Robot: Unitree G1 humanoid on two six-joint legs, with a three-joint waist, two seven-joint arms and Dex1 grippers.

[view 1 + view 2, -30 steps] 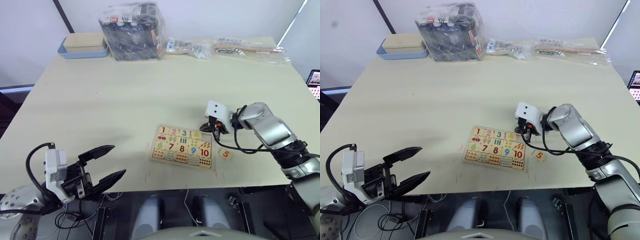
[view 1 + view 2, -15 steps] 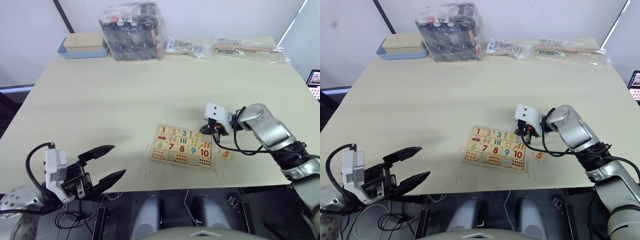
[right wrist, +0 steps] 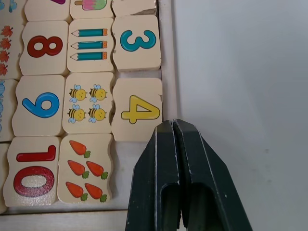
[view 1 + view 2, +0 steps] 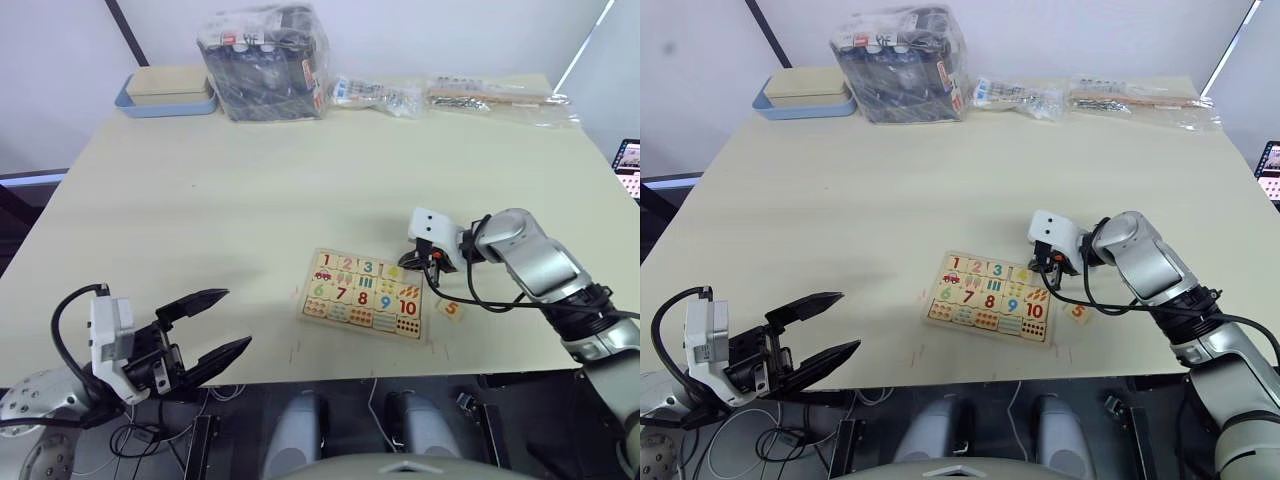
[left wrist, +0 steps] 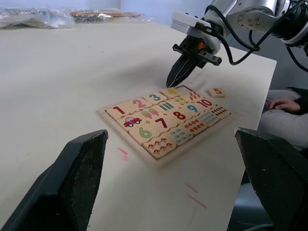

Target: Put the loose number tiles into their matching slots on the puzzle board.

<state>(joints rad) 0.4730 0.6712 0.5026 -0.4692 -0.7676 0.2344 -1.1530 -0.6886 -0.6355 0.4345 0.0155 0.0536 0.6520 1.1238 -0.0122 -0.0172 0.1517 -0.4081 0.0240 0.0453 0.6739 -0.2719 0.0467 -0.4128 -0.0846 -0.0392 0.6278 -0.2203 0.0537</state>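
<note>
The puzzle board (image 4: 366, 295) lies near the table's front edge, right of centre. Tiles 1 to 4 sit in its top row, with tile 4 (image 3: 139, 108) in its slot. The end slot (image 3: 124, 166) beside tile 4 is bare pale wood. The loose tile 5 (image 4: 451, 308) rests on the table just right of the board. My right gripper (image 3: 173, 123) is shut and holds nothing, its tips at the board's far right rim next to tile 4. My left gripper (image 4: 215, 325) hangs open over the table's front left part, far from the board.
A blue tray with a wooden lid (image 4: 165, 90) sits at the far left corner, a plastic bag of dark items (image 4: 265, 60) beside it, and clear packets (image 4: 495, 97) along the far edge. A person's hand (image 5: 284, 103) shows past the table's right side.
My right gripper has barely shifted at the board's corner. The board, tile 5 and my left gripper stay where they were.
</note>
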